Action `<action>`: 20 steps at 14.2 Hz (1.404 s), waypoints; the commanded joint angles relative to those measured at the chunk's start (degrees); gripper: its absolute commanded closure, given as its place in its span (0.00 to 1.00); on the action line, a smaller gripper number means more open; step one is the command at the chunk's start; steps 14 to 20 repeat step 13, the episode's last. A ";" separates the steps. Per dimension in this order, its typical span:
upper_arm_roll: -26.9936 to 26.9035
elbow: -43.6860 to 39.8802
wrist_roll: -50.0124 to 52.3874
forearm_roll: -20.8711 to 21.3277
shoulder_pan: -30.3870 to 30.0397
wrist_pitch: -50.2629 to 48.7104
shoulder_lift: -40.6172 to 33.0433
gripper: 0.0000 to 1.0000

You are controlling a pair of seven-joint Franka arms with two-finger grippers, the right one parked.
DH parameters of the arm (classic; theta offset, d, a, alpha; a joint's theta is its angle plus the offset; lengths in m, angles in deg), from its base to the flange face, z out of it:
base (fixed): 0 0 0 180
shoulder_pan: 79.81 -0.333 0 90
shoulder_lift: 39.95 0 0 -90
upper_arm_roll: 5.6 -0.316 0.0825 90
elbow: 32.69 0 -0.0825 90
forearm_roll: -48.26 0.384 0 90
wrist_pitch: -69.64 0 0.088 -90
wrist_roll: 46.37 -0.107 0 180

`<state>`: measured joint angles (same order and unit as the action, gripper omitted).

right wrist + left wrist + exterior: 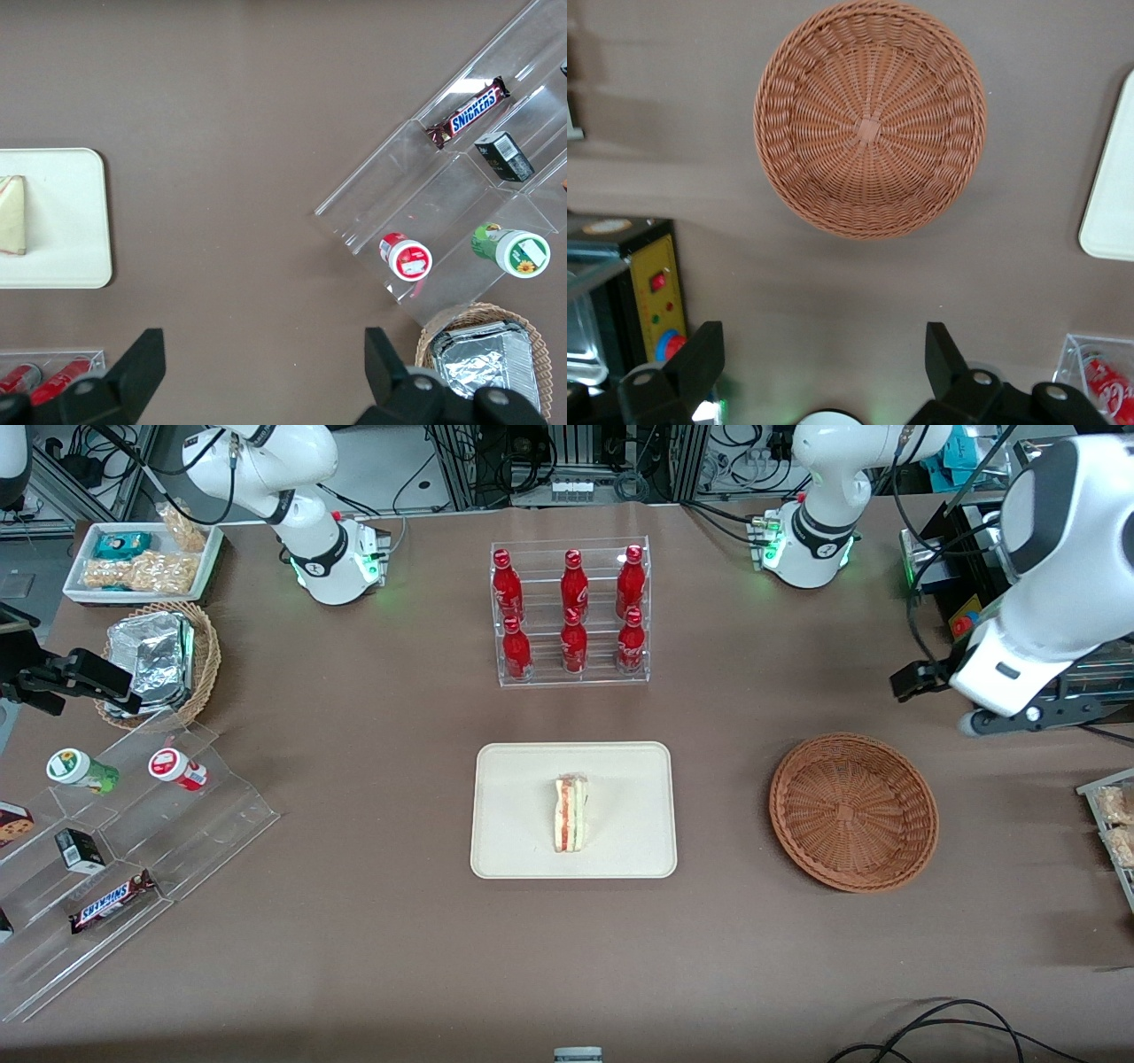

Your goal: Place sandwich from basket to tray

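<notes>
Hand (824, 363) open above table; sandwich (570, 812) on tray (514, 841).

The counter (372, 957) is a flat dull brown, and on it the tray (514, 779) is plain cream while the basket (853, 811) is reddish-brown wicker woven in rings round a small square centre. The sandwich (570, 812) is pale white bread edged with red and pale green stripes. The claw (824, 365) raised above the counter near the basket has black fingers (700, 359), set wide apart.
</notes>
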<state>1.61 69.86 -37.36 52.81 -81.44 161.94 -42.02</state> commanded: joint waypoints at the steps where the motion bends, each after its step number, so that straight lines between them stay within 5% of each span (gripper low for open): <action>1: -6.58 -2.69 -5.49 -0.69 5.14 -0.46 -0.83 0.00; 8: -9.77 -6.66 -7.26 -4.11 6.47 0.16 0.40 0.00; 20: -9.68 -10.26 -7.17 -4.20 6.47 -0.19 3.56 0.00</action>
